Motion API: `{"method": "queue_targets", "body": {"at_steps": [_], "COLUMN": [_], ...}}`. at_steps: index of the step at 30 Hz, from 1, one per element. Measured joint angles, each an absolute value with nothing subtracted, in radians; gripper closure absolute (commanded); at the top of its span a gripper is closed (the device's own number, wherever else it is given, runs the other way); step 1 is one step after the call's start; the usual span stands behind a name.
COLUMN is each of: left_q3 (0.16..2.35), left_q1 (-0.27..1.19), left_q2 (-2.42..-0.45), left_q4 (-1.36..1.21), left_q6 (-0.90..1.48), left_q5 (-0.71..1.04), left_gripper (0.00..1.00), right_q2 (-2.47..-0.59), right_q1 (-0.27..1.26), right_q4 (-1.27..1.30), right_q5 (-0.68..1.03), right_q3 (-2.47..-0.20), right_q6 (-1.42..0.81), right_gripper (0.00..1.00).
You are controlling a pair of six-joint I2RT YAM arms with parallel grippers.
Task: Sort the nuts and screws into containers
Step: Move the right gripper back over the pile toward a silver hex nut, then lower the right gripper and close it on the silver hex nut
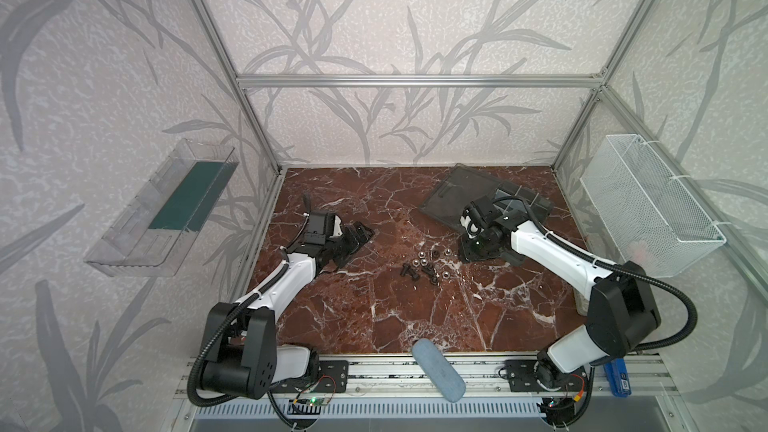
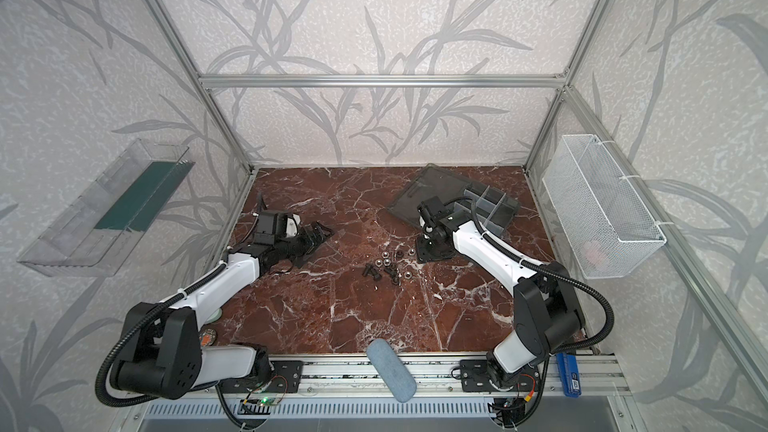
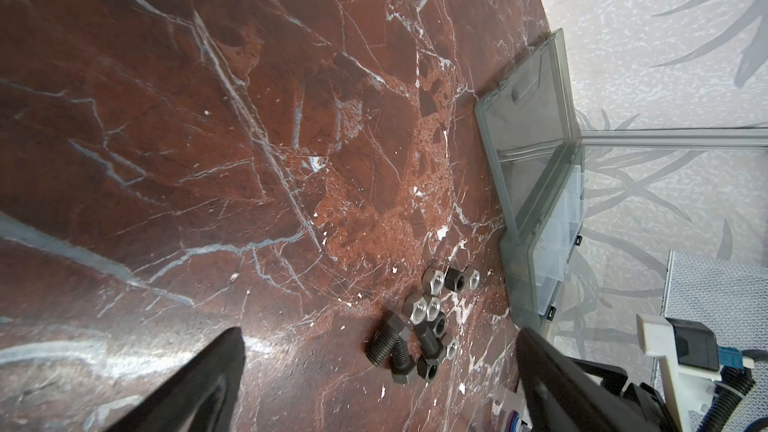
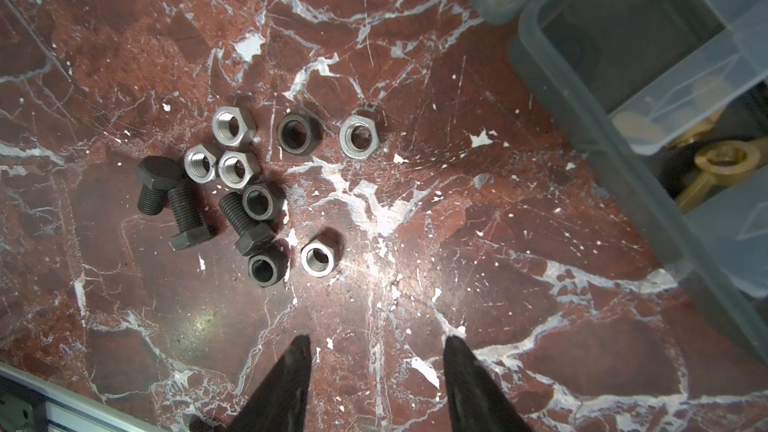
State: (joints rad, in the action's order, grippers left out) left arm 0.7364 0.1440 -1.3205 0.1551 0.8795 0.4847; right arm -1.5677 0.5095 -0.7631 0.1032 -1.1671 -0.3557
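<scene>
The right gripper (image 4: 378, 340) hovers over the marble table (image 4: 415, 76), claw apart and empty; the left gripper (image 3: 380, 331) gapes wide, empty too; black screws (image 4: 185, 205) and nuts (image 4: 243, 118) lie clustered mid-table, near the open box's containers (image 4: 681, 76).

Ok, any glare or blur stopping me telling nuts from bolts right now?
Right wrist view: sharp, silver nuts and black bolts clearly distinct, one soft glare patch on the marble tabletop. Left wrist view: organizer box dividers wash out against the bright wall. In both top views: pile tiny, pieces merge.
</scene>
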Motion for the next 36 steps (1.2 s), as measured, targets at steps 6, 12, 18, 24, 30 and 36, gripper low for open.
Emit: {"method": "queue_targets", "body": {"at_steps": [6,12,18,24,30,36], "left_q3": [0.735,0.735,0.736,0.736,0.736,0.736], "left_q1": [0.153,0.153,0.153,0.153,0.153,0.153], "left_q2": [-1.327,-1.378,-1.406,-1.406,-1.406,-1.406], "left_q4": [0.137,0.125,0.118,0.103,0.097,0.096], "left_q6": [0.891,0.889,0.883,0.875,0.865,0.864], "left_q5": [0.477,0.499,0.519,0.525,0.53,0.53], "left_gripper": [0.0,0.0,0.01,0.01,0.01,0.0], "right_q2": [-1.59,-1.661,-1.725,-1.8,-1.839,-1.877], "right_q1": [0.53,0.598,0.642,0.672,0.687,0.688], "right_q4": [-0.717,-0.685,-0.683,-0.686,-0.694,-0.697], "right_q5": [0.101,0.083,0.064,0.044,0.022,0.015], "right_q3": [-1.121,-1.121,-1.168,-1.21,-1.215,-1.217], "right_q6": [-0.399,-0.455,-0.486,-0.503,-0.506,-0.506], "right_gripper": [0.47,0.47,0.47,0.47,0.5,0.58]}}
